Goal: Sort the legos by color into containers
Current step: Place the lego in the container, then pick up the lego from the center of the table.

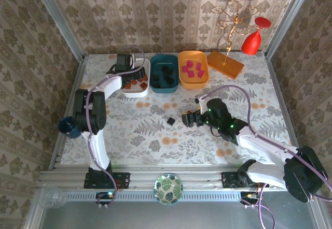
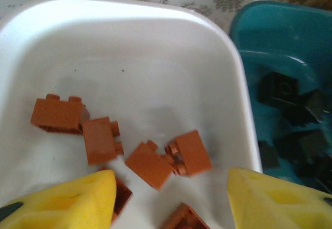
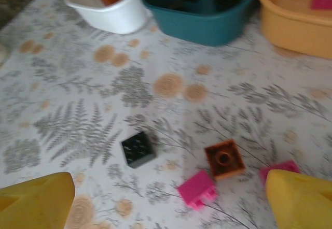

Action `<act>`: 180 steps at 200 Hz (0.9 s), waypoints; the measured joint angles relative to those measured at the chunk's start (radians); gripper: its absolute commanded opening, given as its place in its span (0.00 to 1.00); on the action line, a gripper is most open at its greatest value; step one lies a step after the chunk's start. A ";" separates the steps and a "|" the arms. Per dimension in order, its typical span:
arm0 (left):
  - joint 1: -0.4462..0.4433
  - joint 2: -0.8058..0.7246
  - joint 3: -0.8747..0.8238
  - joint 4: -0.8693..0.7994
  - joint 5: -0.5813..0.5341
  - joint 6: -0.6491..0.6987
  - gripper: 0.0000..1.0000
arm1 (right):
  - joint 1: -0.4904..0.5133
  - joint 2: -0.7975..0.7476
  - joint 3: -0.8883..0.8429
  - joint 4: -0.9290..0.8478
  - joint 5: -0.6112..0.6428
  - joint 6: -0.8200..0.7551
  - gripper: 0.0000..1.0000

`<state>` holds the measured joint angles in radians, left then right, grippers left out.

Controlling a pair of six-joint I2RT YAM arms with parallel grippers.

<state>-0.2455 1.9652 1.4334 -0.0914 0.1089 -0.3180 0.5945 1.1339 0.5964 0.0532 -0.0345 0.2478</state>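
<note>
Count: three tubs in a row across the top of the overhead view, left to right: white tub [image 1: 136,95], teal tub [image 1: 165,89], orange tub [image 1: 196,85].

In the left wrist view I see six brown bricks [image 2: 148,164] in the white tub. Four are whole and one is cut off at the bottom edge and one is partly behind the left-hand finger. The orange tub has about five pink bricks [image 1: 191,74]. The black bricks [image 1: 167,73] in the teal tub are a dark clump, so I can't count them.

The right wrist view has four loose on the table [image 3: 78,84]: one black loose brick [image 3: 138,148] at lower centre, one brown loose brick [image 3: 224,159] to its right, and two pink loose bricks [image 3: 197,188] at the bottom. The second pink one is partly behind the right-hand finger.

Left arm: goes up the left side of the overhead view, elbow bent, wrist over the white tub. The left tool [image 2: 171,205] has its fingers apart above the brown bricks, with nothing gripped.

Right arm: stretched from lower right toward frame centre, low over the table. The right tool [image 3: 168,208] is spread wide and holds nothing. The loose bricks lie just ahead of its fingers.
</note>
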 measured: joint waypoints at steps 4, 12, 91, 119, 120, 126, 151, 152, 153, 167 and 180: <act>-0.002 -0.034 -0.026 0.003 0.009 0.000 0.65 | 0.000 0.000 0.000 -0.009 0.012 0.007 0.95; -0.003 -0.092 -0.073 0.013 0.020 -0.002 0.66 | 0.000 0.000 0.000 -0.021 0.031 0.018 0.95; -0.087 -0.719 -0.681 0.177 0.141 -0.039 0.70 | 0.174 0.276 0.219 -0.117 0.103 -0.044 0.93; -0.087 -0.854 -0.892 0.174 0.193 -0.072 0.71 | 0.220 0.452 0.337 -0.152 0.110 -0.094 0.91; -0.087 -0.858 -0.898 0.174 0.195 -0.073 0.71 | 0.221 0.460 0.341 -0.154 0.110 -0.097 0.91; -0.089 -0.891 -0.937 0.172 0.210 -0.078 0.72 | 0.225 0.490 0.359 -0.161 0.111 -0.105 0.91; -0.103 -1.002 -1.028 0.164 0.269 -0.088 0.73 | 0.229 0.584 0.407 -0.185 0.115 -0.135 0.89; -0.103 -1.004 -1.029 0.164 0.271 -0.089 0.73 | 0.229 0.588 0.410 -0.187 0.115 -0.138 0.89; -0.103 -1.008 -1.032 0.164 0.274 -0.089 0.73 | 0.229 0.590 0.412 -0.188 0.116 -0.138 0.89; -0.109 -1.046 -1.052 0.163 0.299 -0.094 0.73 | 0.228 0.629 0.437 -0.208 0.124 -0.152 0.86; -0.110 -1.070 -1.067 0.164 0.315 -0.099 0.73 | 0.228 0.661 0.460 -0.222 0.130 -0.167 0.84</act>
<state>-0.3557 0.8951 0.3668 0.0727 0.4236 -0.4171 0.8223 1.7950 1.0565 -0.1684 0.0956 0.0807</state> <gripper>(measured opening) 0.724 0.860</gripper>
